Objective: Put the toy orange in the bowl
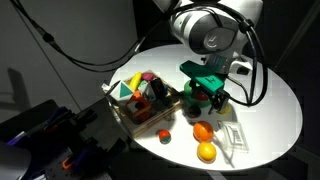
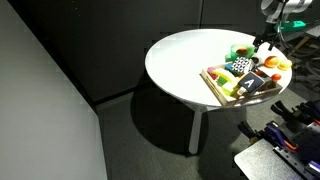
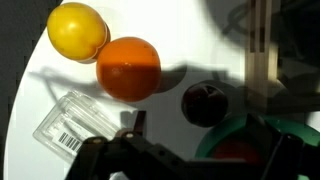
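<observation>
One toy orange [image 3: 128,67], round, no long axis | yellow ball [image 3: 78,30] just beside | dark red fruit [image 3: 205,103] between it and bowl [image 3: 235,128] | gripper [image 3: 203,138] fingers wide, empty

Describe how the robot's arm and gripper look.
The arm is glossy white, with rounded joint housings and a dark grey end cap. Thin black cables loop off it. The gripper is green and angular with black fingers, and no markings are legible.

Barcode label [image 3: 62,140] on clear plastic case [image 3: 88,115] in wrist view; digits unreadable
</observation>
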Robot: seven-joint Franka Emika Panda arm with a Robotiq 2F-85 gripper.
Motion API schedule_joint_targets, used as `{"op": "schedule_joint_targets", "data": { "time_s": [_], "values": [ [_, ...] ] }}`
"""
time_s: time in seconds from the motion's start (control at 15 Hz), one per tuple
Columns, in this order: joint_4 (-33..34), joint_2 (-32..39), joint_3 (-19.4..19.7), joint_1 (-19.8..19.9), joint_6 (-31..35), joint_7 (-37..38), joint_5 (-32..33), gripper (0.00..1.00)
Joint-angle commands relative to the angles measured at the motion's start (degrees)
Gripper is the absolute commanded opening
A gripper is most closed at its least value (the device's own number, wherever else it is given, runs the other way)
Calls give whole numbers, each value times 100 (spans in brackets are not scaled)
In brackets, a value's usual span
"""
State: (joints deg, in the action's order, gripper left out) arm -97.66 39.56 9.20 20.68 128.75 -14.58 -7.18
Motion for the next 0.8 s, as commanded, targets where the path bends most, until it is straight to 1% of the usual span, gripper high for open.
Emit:
{"op": "schedule_joint_targets", "data": {
  "time_s": [0.0,0.4,0.73],
  "values": [
    [-347,-380,-13,42,-109,-71,149,100],
    [-558,-441,3,134,128,-507,304,100],
    [-553,-370,-94,389,326,-1219,353,100]
  ]
}}
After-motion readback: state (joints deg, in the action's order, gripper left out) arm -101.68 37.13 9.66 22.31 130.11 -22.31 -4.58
